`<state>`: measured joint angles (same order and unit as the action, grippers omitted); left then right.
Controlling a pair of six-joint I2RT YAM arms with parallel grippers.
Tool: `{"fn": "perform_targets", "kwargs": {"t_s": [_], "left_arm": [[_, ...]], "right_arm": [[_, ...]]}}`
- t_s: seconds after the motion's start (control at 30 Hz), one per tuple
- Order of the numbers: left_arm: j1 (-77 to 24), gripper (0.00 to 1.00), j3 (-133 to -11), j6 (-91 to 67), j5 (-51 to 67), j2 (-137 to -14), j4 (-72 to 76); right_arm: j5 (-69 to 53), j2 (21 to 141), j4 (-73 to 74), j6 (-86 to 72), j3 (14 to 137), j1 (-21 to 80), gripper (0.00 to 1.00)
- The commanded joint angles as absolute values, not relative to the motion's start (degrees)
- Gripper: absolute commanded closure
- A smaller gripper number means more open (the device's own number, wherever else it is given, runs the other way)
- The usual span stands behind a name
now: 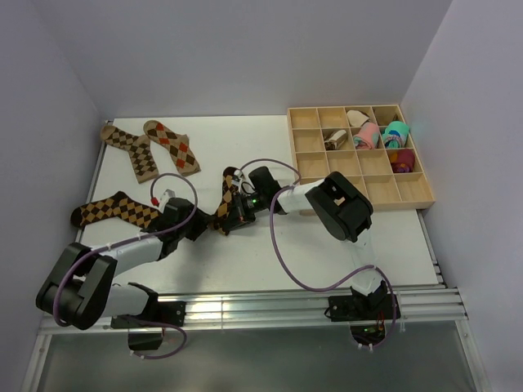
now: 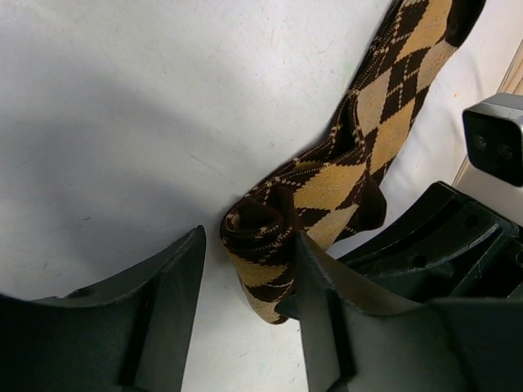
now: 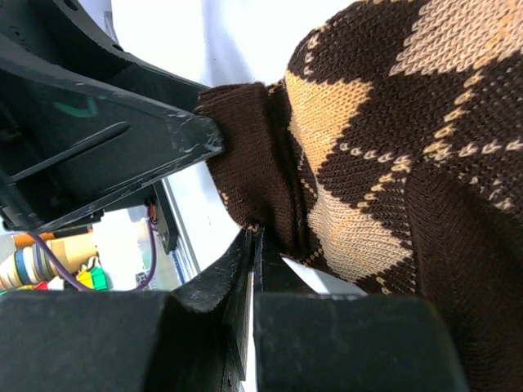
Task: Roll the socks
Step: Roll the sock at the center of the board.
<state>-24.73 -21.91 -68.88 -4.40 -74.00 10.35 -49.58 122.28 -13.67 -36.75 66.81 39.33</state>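
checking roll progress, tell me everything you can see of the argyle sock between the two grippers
The argyle sock is knit, dark brown with tan diamonds. It lies near the middle of the white table, one end curled into a small, loose roll, the rest stretched out flat. The left gripper stands open astride the roll, one finger against it. The right gripper is shut and seems to pinch the sock's edge.

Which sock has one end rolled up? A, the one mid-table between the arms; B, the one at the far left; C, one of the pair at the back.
A: the middle sock has its end coiled between the fingers of the left pincer.
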Motion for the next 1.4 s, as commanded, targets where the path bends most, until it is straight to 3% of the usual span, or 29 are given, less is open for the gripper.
{"fn": "perform_targets", "kwargs": {"t_s": [0.0, 0.33, 0.4, 0.47, 0.6, 0.7, 0.93, 1.37], "left_arm": [[-25.31, 0.51, -22.76, -69.17, -5.98, -75.59, 7.38], [-25.58, 0.81, -31.45, -62.94, -7.29, -76.90, -6.66], [-25.58, 0.85, -35.93, -60.48, -7.82, -78.30, -12.46], [-25.66, 0.85, -40.66, -58.11, -8.26, -80.23, -18.42], [-25.58, 0.86, -49.03, -54.50, -8.62, -88.65, -28.71], [-25.58, 0.87, -52.73, -52.56, -7.56, -92.71, -31.98], [-25.58, 0.87, -61.16, -47.73, -5.18, -99.05, -39.97], [-25.66, 0.87, -64.07, -46.41, -4.31, -100.46, -42.36]], "right_arm": [[-47.55, 123.66, -11.60, -36.12, 68.12, 39.20, 1.00], [-40.09, 118.66, -7.82, -29.80, 67.24, 40.87, 1.00], [-37.20, 116.81, -7.47, -29.01, 66.71, 41.48, 0.94], [-34.21, 115.58, -6.95, -27.43, 66.19, 42.53, 0.89], [-24.01, 107.96, -10.71, -25.40, 60.67, 44.64, 0.67], [-13.83, 103.37, -15.28, -22.60, 55.74, 47.02, 0.58], [4.99, 94.14, -25.04, -9.34, 48.34, 55.53, 0.47], [16.44, 105.02, -26.81, 5.18, 56.25, 65.92, 0.41]]}}
